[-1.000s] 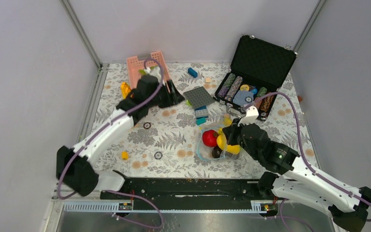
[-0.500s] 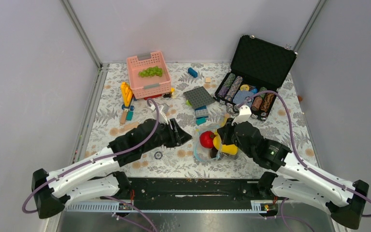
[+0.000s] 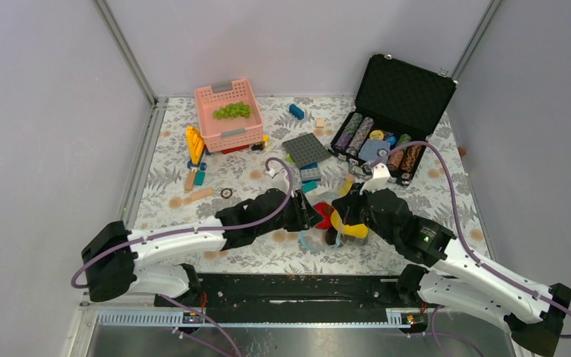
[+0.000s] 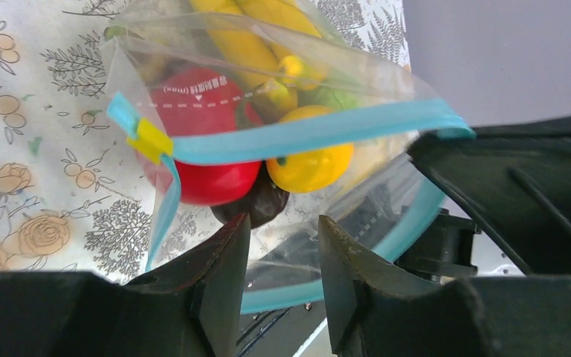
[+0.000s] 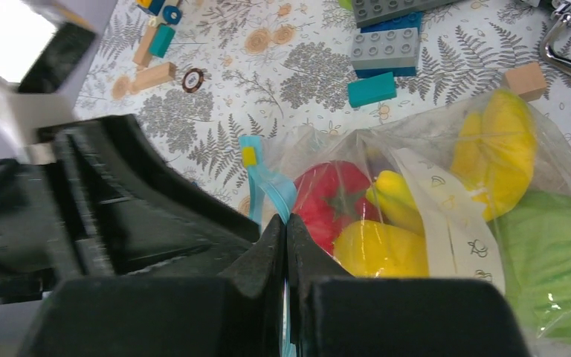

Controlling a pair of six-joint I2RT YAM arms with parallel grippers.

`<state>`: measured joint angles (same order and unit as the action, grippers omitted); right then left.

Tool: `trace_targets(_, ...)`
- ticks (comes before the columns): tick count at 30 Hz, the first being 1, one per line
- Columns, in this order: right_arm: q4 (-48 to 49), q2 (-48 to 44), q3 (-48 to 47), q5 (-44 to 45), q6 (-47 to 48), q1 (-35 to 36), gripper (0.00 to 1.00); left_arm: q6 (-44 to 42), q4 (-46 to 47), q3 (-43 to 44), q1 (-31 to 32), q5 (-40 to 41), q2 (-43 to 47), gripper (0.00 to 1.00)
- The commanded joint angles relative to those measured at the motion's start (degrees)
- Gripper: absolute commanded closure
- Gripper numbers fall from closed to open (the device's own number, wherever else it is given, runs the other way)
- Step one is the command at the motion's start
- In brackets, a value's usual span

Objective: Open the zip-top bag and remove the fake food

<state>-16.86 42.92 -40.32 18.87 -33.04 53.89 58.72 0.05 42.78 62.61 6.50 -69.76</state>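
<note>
The zip-top bag lies at the table's middle front, its light-blue zipper strip parted. Inside are a red tomato, yellow bananas, a yellow mango and a dark round piece. A pale-green cabbage and the white label show in the right wrist view. My right gripper is shut on one lip of the zipper strip. My left gripper is open at the bag's mouth, its fingers reaching over the lower lip and close to my right gripper.
A pink basket with a green piece stands at the back left. An open black case of poker chips is at the back right. A grey plate, toy bricks and wooden blocks lie behind the bag.
My left arm has swung from the pink basket at the back down to the bag, open fingers now at its mouth. My right gripper has kept its hold on the zipper strip.
</note>
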Motion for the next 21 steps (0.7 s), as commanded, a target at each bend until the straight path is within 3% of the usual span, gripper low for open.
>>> trace_targets(1, 2.7, -1.82, -0.19, -3.22, -1.53, 0.26, 1.0, 1.53, 9.41, 3.35, 0.7, -1.1, -4.9, 0.61)
trace_targets(21, 3.59, -5.04, 0.63, -8.4, -4.05, 0.26, 1.0, 4.92, 14.03, 5.64, 1.38, -2.43, -14.48, 0.38)
